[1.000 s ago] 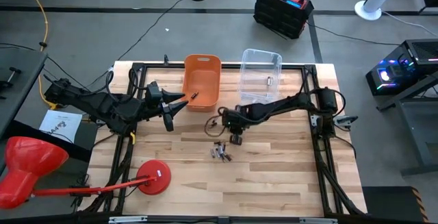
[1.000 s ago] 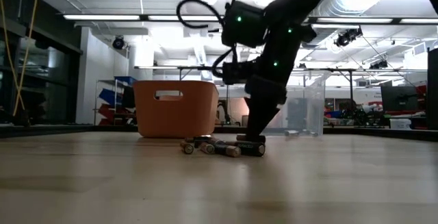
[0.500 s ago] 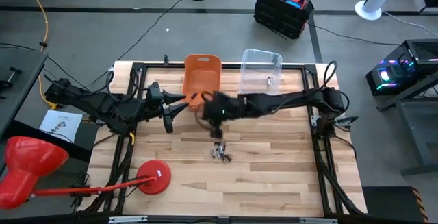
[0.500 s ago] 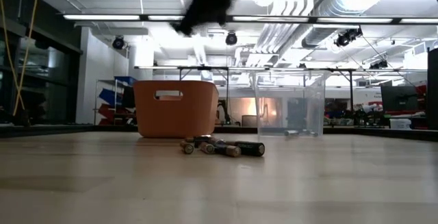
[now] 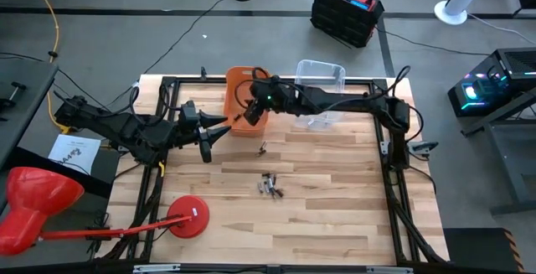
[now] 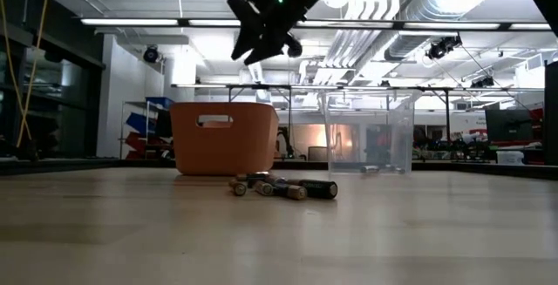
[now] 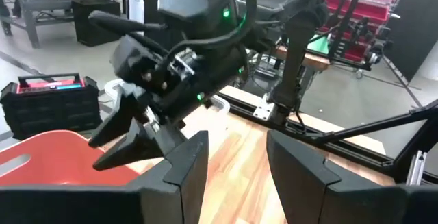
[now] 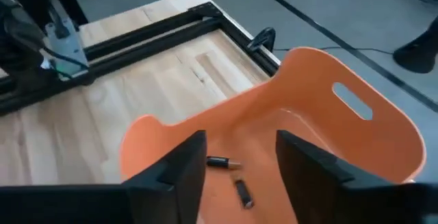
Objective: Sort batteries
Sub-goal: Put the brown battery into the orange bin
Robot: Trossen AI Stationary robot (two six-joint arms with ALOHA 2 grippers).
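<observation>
Right gripper [image 5: 249, 111] hangs over the orange bin [image 5: 243, 80], its fingers spread apart with nothing between them.

You can see the wooden table [image 5: 335, 215] under both arms, and the orange bin stands at its far edge with the clear bin [image 5: 322, 74] just beside it. Your left gripper [image 5: 219, 124] waits near the orange bin's left side, raised above the table; its fingers stand parted and hold nothing. Most of your batteries [image 5: 270, 185] lie in a small cluster at the table's middle, well apart from both bins, with two loose cells [image 5: 262, 148] nearer the orange bin. Two more cells [image 8: 233, 176] rest on the orange bin's floor, and one pale cell [image 5: 329, 99] lies in the clear bin.
</observation>
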